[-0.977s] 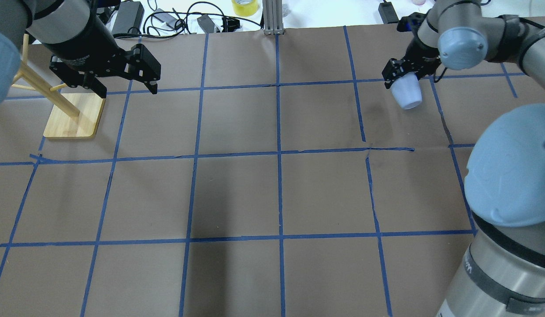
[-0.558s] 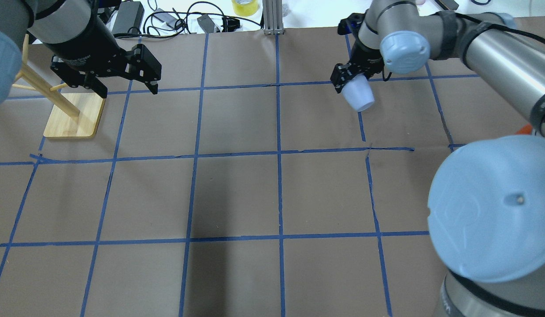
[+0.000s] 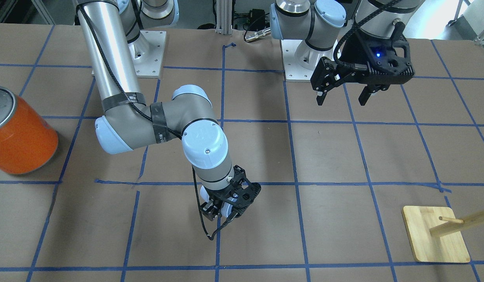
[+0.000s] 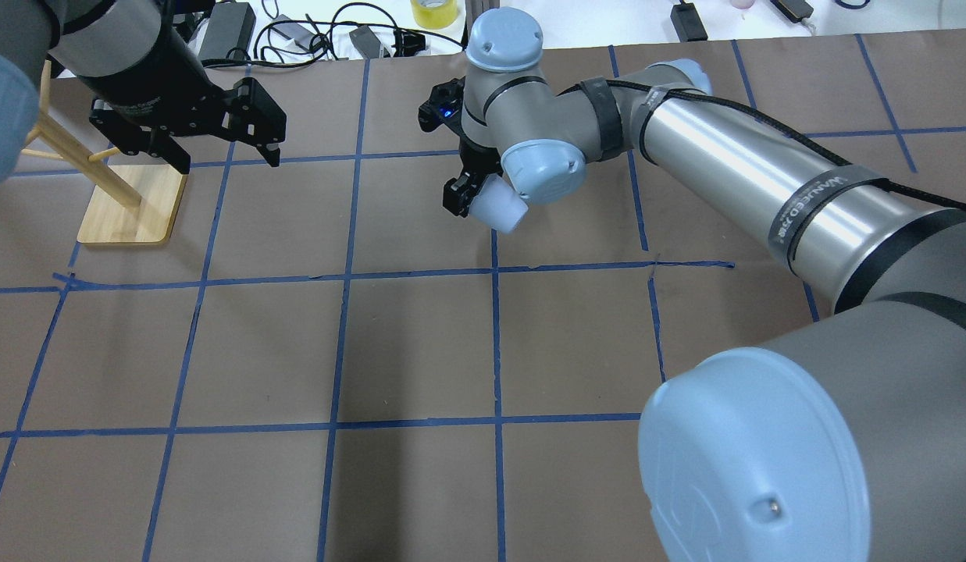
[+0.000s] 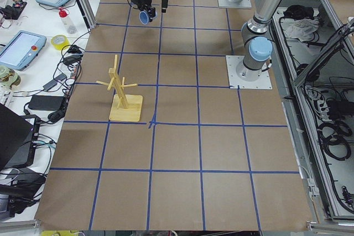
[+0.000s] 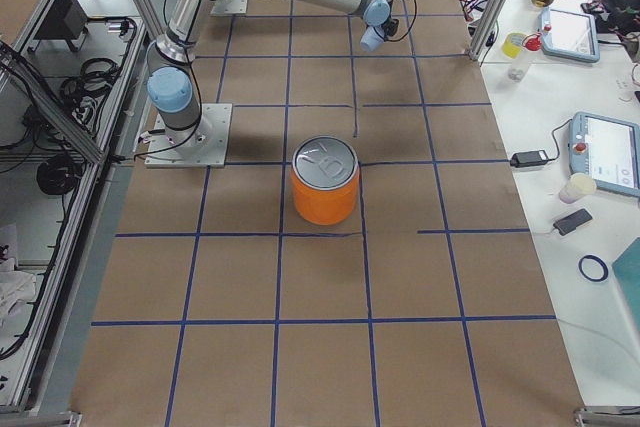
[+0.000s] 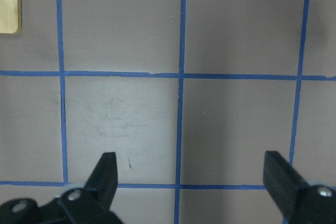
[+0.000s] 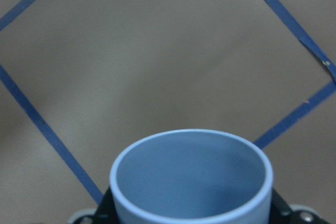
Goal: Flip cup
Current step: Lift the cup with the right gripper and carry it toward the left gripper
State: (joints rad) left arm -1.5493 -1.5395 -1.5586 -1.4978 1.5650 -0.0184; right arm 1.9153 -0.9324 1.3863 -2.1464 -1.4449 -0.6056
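Cup point(image 4: 504, 206): held off the table point(image 4: 420, 343) over its far middle squares. It is tilted, with the base pointing down and away from the wrist.
Right gripper point(image 4: 468, 192): clamped on the cup's wide mouth end; only that end is gripped.
Left gripper point(image 4: 226, 156): fingers spread wide and holding nothing, hanging over the table beside the rack point(image 4: 131, 211).
Cup contents: the right wrist view looks straight into the mouth point(image 8: 191, 177), and the cup is bare inside, so nothing can spill.
Can point(image 6: 325, 182): stands upright well away from the cup with its silver lid on; its contents are hidden.
Slip risk: the wall is smooth and tapered and the hold is near one end. A quick wrist turn could make the cup pivot or slide out of the fingers.
Landing risk: if the cup is lowered at this tilt, one edge of the base meets the table first. The cup could then tip onto its side and roll.
Release risk: opening before the cup sits flat would drop it, and a light plastic cup would likely bounce.
Collision risk: low, since the can, the rack and the left gripper are all well apart from the cup.
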